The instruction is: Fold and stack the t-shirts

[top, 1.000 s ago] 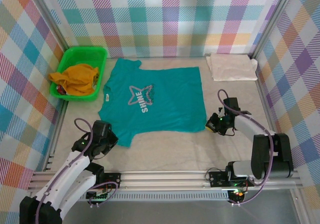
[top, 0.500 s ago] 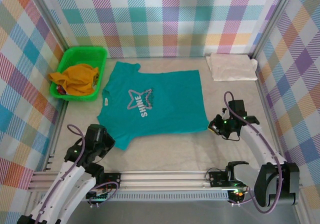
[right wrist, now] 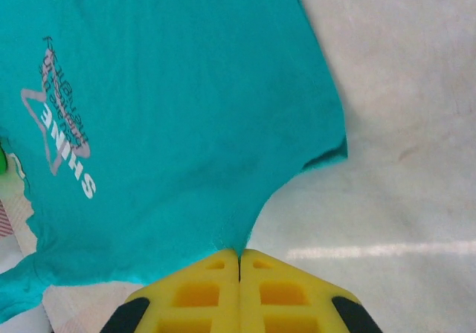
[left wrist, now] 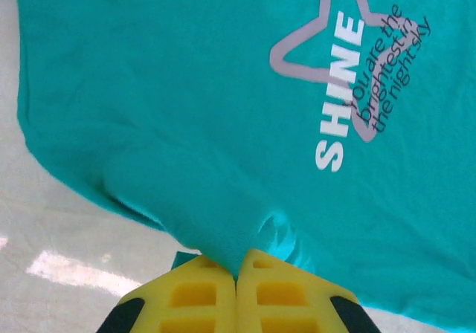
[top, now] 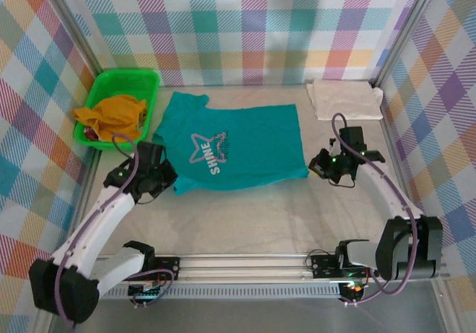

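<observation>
- Both claws are clamped on the teal t-shirt (top: 238,143), which lies print-up at the centre of the bench (top: 253,221), skewed a little toward 11 o'clock.
- The left claw (top: 169,180) pinches the near edge at the shirt's 8 o'clock. In the left wrist view its yellow pads are pressed together with a tuck of teal cloth (left wrist: 186,88) bunched between them (left wrist: 236,273).
- The right claw (top: 314,172) is closed on the near corner at the shirt's 4 o'clock. From the right wrist, the cloth (right wrist: 171,110) is drawn to a point into the closed pads (right wrist: 239,262).
- As I judge it, this is the first fold: near edge carried toward 12 o'clock.
- To do it well I'd move both claws at one pace, keeping the edge taut between them, so no slack sags in the middle.
- I'd stay low, so the far half stays put on the bench, and square the edges before letting go.
- The cream t-shirt (top: 344,99) sits folded at 1 o'clock; the teal one should end up on top of it.
- The green basket (top: 126,71) at 10 o'clock holds an orange cloth (top: 115,117).
- Readable print: a silver star (left wrist: 277,56) outline, "SHINE" in white capitals, and in thin dark script "You are the brightest in the night sky".
</observation>
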Controlling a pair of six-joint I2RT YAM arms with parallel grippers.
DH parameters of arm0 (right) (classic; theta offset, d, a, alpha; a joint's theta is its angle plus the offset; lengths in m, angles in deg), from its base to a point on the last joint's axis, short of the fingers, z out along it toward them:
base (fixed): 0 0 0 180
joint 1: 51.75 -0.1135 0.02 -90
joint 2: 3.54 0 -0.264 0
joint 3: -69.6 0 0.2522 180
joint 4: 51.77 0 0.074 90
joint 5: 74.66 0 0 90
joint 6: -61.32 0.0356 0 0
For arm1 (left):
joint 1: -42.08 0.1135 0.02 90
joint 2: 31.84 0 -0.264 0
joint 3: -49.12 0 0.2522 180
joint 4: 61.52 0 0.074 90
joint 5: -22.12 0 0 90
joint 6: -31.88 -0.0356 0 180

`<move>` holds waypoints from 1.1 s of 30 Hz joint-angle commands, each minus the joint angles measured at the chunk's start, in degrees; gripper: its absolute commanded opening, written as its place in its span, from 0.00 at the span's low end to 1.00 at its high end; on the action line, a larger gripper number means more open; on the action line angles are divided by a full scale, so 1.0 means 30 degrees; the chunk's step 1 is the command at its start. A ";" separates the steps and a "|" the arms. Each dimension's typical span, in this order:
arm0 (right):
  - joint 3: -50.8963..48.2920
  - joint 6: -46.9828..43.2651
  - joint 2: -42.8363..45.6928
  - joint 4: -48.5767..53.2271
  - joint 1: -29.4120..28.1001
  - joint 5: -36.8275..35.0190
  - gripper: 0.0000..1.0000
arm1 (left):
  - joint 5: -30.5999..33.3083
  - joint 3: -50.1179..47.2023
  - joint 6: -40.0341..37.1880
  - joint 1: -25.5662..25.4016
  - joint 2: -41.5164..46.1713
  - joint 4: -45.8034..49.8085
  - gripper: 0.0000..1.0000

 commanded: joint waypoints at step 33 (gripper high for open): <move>0.6598 -0.2055 -0.9056 -0.1061 -0.0579 -0.0840 0.00 | 0.2903 0.7737 -0.7089 0.1666 -1.1785 -0.1028 0.00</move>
